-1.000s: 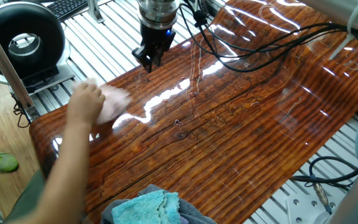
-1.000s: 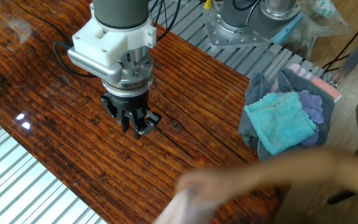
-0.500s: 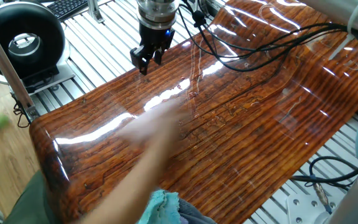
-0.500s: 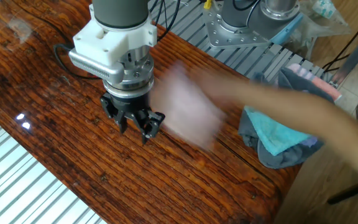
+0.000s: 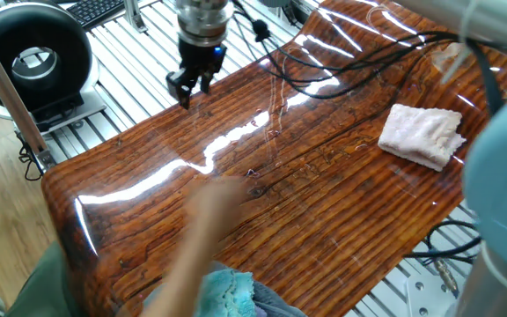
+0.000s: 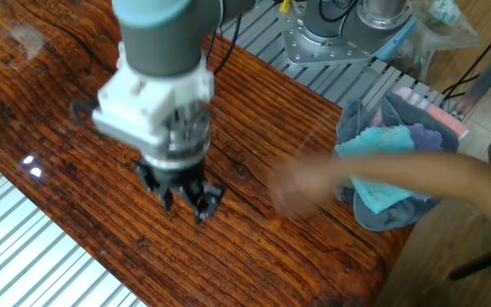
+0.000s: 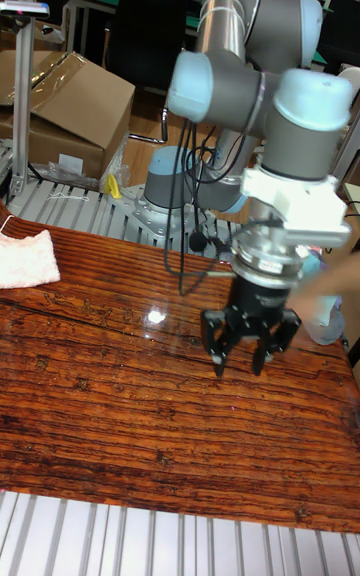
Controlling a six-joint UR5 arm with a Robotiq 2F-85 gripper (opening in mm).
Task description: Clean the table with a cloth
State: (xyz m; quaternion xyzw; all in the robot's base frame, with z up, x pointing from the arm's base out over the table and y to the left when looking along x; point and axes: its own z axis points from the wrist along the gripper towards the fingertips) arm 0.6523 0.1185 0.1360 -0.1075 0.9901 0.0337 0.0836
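The pale pink cloth (image 5: 421,134) lies folded on the glossy red-brown table (image 5: 324,211) near its far right edge, and shows at the left edge in the tall view (image 7: 25,258). My gripper (image 5: 187,91) hangs open and empty well above the table's opposite side, far from the cloth. Its fingers are spread over bare wood in the other fixed view (image 6: 186,205) and the tall view (image 7: 245,361). The other fixed view does not show the cloth.
A person's blurred arm (image 5: 201,238) reaches over the near part of the table, its hand (image 6: 314,183) right of my gripper. A turquoise cloth (image 6: 382,188) lies on a grey pile at the table's end. Black cables (image 5: 359,62) trail across the wood. Ribbed metal frame (image 5: 139,62) surrounds the top.
The person's hand carried the pink cloth across the table, left it near the far right edge and is pulling back. My gripper shifted slightly toward the table's edge, still open.
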